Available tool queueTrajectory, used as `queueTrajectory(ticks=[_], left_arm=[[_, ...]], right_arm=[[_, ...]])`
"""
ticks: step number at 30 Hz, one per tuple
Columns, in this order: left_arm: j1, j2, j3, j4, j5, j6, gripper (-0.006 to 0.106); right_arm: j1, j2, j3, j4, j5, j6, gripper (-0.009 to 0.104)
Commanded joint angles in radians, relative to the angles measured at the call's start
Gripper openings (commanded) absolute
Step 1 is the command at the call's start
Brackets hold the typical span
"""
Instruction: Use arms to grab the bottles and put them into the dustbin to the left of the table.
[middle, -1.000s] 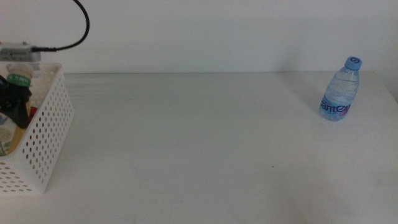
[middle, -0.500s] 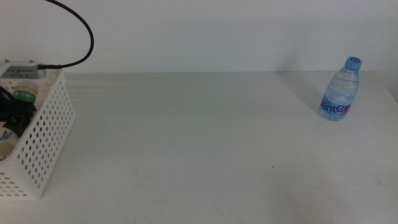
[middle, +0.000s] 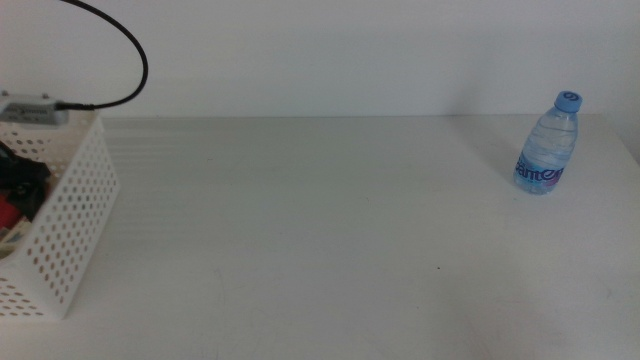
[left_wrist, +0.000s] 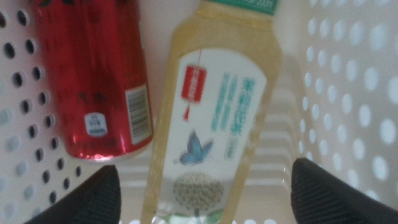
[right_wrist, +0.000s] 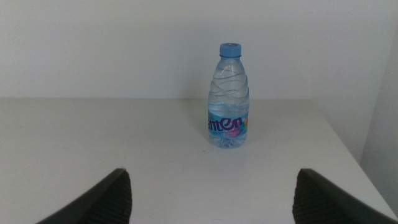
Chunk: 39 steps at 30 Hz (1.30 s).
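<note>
Where table (middle: 330, 230) ends, bottle (middle: 546, 144) apparently stands.

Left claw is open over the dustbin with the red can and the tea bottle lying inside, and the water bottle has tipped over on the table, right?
Not quite: the water bottle stands upright, as the right wrist view shows. The rest holds.

Glossy red can (left_wrist: 93, 81) — likely metal; clear plastic water bottle (middle: 547, 145); matt white table (middle: 330, 230); perforated plastic dustbin (middle: 65, 240).

White table (middle: 320, 230), water bottle (middle: 547, 143) upright far right, dustbin (middle: 60, 230) left
</note>
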Motion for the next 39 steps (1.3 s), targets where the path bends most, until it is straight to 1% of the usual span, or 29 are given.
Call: queueTrajectory(ticks=[1,4,7,12,16,18,21,26,29,34,37,39], left_arm=[[-0.002,-0.093,-0.028,0.010,-0.010,-0.035,0.090],[-0.002,-0.157,-0.028,0.010,-0.050,-0.056,0.090],[-0.002,-0.236,-0.028,-0.013,-0.087,-0.056,0.090],[-0.002,-0.382,-0.028,-0.150,-0.140,-0.045,0.090],[-0.017,-0.493,-0.028,-0.284,-0.168,0.047,0.090],[-0.051,-0.546,-0.026,-0.328,-0.189,0.094,0.090],[-0.135,-0.609,-0.025,-0.339,-0.208,0.124,0.090],[-0.330,-0.688,-0.021,-0.338,-0.211,0.109,0.090],[-0.426,-0.737,0.029,-0.327,-0.258,0.101,0.090],[-0.503,-0.855,0.199,-0.319,-0.374,0.098,0.090],[-0.511,-0.941,0.328,-0.323,-0.453,0.098,0.090],[-0.511,-1.008,0.412,-0.342,-0.505,0.098,0.090]], right_arm=[[-0.008,-0.027,-0.007,-0.009,-0.078,-0.005,0.068],[-0.008,-0.027,-0.007,-0.009,-0.078,-0.005,0.068],[-0.008,-0.027,-0.007,-0.009,-0.078,-0.005,0.068],[-0.008,-0.027,-0.007,-0.009,-0.078,-0.005,0.068],[-0.008,-0.027,-0.007,-0.009,-0.078,-0.005,0.068],[-0.008,-0.027,-0.007,-0.009,-0.078,-0.005,0.068],[-0.008,-0.027,-0.007,-0.009,-0.078,-0.005,0.068],[-0.008,-0.027,-0.007,-0.009,-0.078,-0.005,0.068],[-0.008,-0.027,-0.007,-0.009,-0.078,-0.005,0.068],[-0.008,-0.027,-0.007,-0.009,-0.078,-0.005,0.068],[-0.008,-0.027,-0.007,-0.009,-0.078,-0.005,0.068],[-0.008,-0.027,-0.007,-0.009,-0.078,-0.005,0.068]])
